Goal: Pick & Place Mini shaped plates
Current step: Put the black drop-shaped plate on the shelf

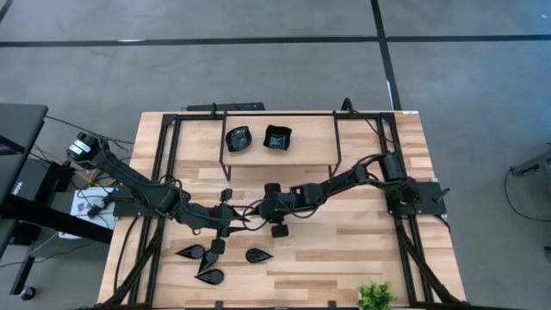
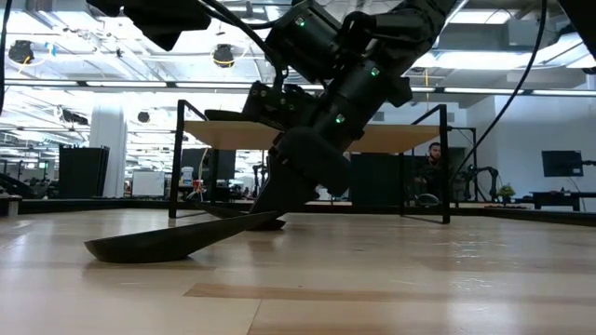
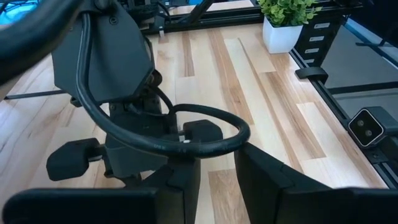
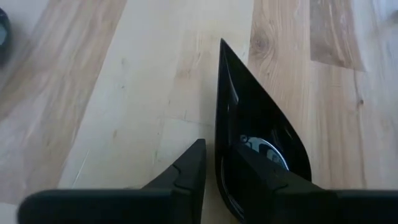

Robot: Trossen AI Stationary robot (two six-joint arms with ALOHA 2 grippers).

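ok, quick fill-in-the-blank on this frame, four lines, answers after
1. The black plate gripped by the right hand is ___-shaped.
2. The raised shelf holds ___ dishes: a wavy-round plate and a square plate.
3. The green plant stands on the ___ arm's side of the table.
4. The left hand, close to the right one, is ___.

Answers: teardrop; two; right; open
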